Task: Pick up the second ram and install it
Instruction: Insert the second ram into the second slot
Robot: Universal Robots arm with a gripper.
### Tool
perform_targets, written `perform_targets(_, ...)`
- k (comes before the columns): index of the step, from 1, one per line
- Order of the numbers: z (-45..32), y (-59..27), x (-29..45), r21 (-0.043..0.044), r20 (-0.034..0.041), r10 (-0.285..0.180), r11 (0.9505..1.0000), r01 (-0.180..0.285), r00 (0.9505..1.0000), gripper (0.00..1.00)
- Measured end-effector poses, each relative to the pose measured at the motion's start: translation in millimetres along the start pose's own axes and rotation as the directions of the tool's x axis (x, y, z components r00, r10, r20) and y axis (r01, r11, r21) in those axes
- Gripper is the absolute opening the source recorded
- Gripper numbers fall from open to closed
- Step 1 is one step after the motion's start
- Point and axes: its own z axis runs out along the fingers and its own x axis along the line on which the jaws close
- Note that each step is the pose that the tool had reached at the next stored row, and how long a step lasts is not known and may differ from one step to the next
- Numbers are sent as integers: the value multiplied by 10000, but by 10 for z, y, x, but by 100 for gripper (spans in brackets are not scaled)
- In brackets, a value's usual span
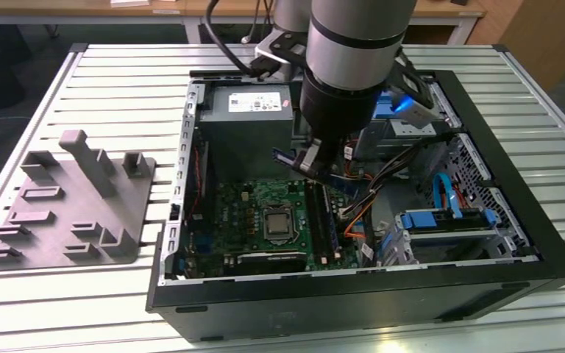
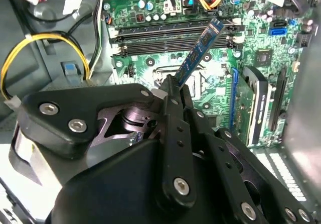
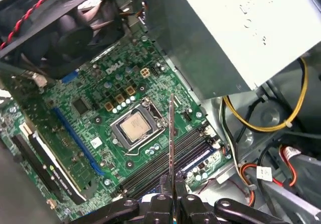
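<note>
Holding the second ram (image 2: 200, 50) clamped edge-on in the gripper (image 2: 173, 87), above the motherboard (image 2: 150, 63) near the memory slots (image 2: 165, 33), not seated; insertion step, I'd say, needing the stick squared to its slot.

Fat silver-grey robot arm (image 1: 353, 44) is pointing steeply down, black two-finger gripper (image 2: 173, 87) at the bottom, jaws pinched tight on a thin dark memory stick (image 2: 199, 53).

Two ram sticks (image 2: 199, 50), one motherboard (image 1: 232, 213), one processor (image 1: 276, 221), one power supply (image 1: 248, 110), one computer case (image 1: 361, 298), one grey fixture tray (image 1: 140, 195).
</note>
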Motion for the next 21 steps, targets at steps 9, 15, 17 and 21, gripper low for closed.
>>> perform_targets(9, 4, 0, 0, 64, 41, 1139, 9935, -1140, 9935, 14)
perform_targets(15, 7, 0, 0, 104, 73, 1898, 9818, -1898, 9818, 14)
perform_targets(17, 8, 0, 0, 116, 84, 2141, 9767, -2142, 9768, 14)
perform_targets(21, 10, 0, 1, 140, 107, 2624, 9648, -2625, 9649, 14)
